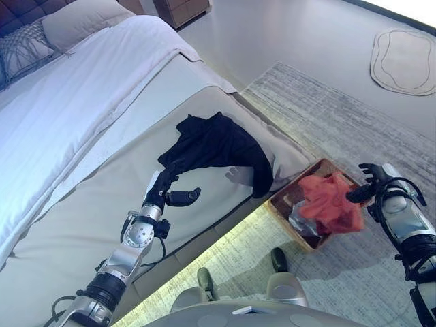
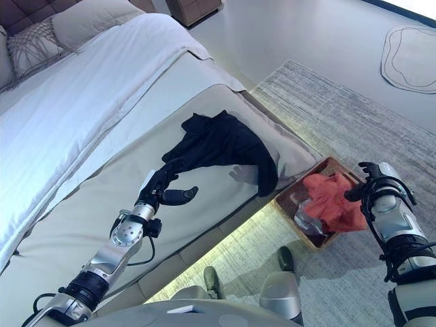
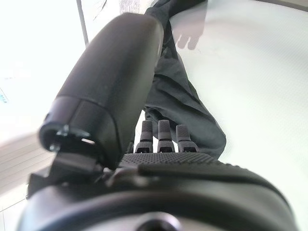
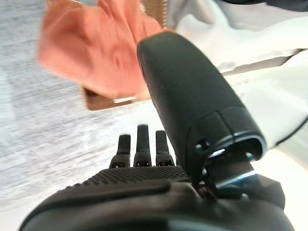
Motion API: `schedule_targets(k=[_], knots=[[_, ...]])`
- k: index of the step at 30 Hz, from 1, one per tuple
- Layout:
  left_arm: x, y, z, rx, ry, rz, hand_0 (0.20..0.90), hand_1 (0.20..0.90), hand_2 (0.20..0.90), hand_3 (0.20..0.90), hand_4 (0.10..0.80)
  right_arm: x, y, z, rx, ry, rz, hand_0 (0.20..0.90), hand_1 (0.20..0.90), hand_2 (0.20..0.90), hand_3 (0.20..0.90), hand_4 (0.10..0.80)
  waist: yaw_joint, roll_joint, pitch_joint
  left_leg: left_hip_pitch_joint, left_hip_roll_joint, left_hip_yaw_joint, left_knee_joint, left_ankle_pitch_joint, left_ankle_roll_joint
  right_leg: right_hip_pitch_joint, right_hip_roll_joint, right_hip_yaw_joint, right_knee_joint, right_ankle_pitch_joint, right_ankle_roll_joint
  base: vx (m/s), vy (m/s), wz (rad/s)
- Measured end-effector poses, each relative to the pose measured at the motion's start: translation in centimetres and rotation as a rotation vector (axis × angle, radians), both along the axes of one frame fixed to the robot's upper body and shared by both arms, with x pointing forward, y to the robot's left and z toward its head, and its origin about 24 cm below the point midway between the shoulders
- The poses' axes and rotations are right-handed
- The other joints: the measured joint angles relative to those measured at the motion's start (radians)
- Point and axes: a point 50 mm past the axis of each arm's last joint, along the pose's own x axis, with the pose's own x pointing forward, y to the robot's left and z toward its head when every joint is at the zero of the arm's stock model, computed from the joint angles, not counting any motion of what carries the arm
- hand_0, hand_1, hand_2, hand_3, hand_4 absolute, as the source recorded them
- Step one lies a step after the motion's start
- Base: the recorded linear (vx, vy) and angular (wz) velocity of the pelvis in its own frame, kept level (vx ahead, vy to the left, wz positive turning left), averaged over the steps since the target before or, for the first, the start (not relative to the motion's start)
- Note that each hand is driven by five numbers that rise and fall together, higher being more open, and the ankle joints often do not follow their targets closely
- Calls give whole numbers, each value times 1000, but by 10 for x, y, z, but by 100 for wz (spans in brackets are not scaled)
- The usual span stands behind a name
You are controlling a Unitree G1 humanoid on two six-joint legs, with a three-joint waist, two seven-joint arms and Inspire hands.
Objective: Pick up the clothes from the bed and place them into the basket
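A black garment lies crumpled on the grey cover of the bed, one end hanging over the bed's edge. My left hand is open at the garment's near corner, fingers straight and hovering above the dark cloth, thumb spread aside. On the rug beside the bed stands a brown basket holding an orange-red cloth. My right hand hovers open just right of the basket, holding nothing; its wrist view shows the orange cloth past straight fingers.
A white duvet and pillows cover the far part of the bed. A grey rug lies under the basket, a small pale mat sits far right, and a wooden cabinet stands at the back.
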Motion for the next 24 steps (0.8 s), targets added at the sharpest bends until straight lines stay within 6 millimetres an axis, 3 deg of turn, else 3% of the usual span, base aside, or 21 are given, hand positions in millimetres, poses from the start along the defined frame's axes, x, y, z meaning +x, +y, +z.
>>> schedule_targets(k=[8, 12, 19, 24], knots=[[0, 0, 0, 1, 0, -1, 900, 900, 900, 900, 800, -1, -2, 0, -6, 4, -18, 900, 900, 900, 900, 800, -2, -3, 2, 7, 0, -6, 0, 1, -1, 11, -1, -4, 0, 0, 0, 17, 12, 1], [0, 0, 0, 0, 0, -1, 900, 900, 900, 900, 800, 7, 6, 9, -25, -45, 23, 900, 900, 900, 900, 800, -1, -3, 2, 6, -3, -12, 0, 2, -1, 12, -3, -6, 0, 0, 0, 36, 28, 3], [0, 0, 0, -4, -1, 11, 900, 900, 900, 900, 800, 45, 32, 58, -127, -229, 160, 900, 900, 900, 900, 800, 9, -1, 2, 0, -14, -37, 0, 10, 0, 23, -14, -32, 0, 0, 0, 26, 40, 11], [-1, -1, -7, -12, 18, 37, 900, 900, 900, 900, 800, 78, 60, 105, -211, -355, 298, 900, 900, 900, 900, 800, 61, 16, 8, -42, -21, -88, 1, 33, 2, 11, -24, -77, 0, -3, 3, -27, 49, 26]])
